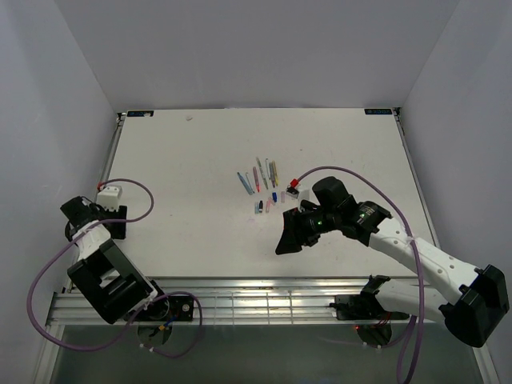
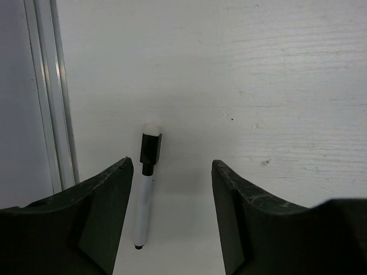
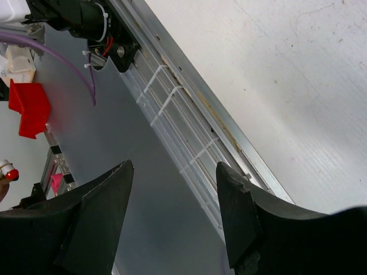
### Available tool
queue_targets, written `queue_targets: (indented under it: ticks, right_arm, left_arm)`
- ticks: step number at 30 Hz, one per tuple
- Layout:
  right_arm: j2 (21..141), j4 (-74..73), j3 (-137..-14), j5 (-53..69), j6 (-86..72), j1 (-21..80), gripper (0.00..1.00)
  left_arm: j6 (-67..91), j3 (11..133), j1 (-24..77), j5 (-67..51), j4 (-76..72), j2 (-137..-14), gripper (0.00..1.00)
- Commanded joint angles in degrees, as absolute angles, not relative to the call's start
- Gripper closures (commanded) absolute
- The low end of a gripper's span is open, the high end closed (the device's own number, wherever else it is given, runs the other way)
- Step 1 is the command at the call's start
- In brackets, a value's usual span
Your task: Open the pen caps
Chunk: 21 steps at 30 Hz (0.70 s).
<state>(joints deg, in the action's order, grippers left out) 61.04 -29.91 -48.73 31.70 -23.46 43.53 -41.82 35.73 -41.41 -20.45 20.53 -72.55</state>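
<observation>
Above a white pen (image 2: 142,212) the left end effector (image 2: 171,166) gapes; the right end effector (image 3: 174,167) gapes empty.

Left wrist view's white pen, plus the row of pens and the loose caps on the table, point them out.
white pen (image 2: 143,209), left wrist view, middle of its barrel.
row of pens (image 1: 256,178), top view, the pink pen's barrel.
pen caps (image 1: 274,197), top view, one cap in the cluster.
</observation>
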Motion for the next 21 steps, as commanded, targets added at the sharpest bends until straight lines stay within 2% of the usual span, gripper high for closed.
queue_targets:
  ticks: [1,7,16,21]
  right_arm:
    - [59.76,-28.92,-46.67,32.78,-22.50,43.77,0.34]
    - [59.68,-29.36,-46.32,32.43,-22.68,43.59,0.34]
    - [60.21,-29.53,-46.41,32.35,-22.50,43.07,0.34]
    - [59.68,-29.62,-45.27,32.78,-22.50,42.54,0.34]
  left_arm:
    - [-42.63,36.39,-43.15,-23.56,17.06,-72.07,0.33]
    - [-42.80,34.45,-44.82,-22.32,14.42,-71.98,0.33]
    - [-45.70,36.65,-45.26,-26.62,14.32,-78.39,0.34]
    - [-45.88,34.03,-46.23,-28.65,13.46,-80.07,0.36]
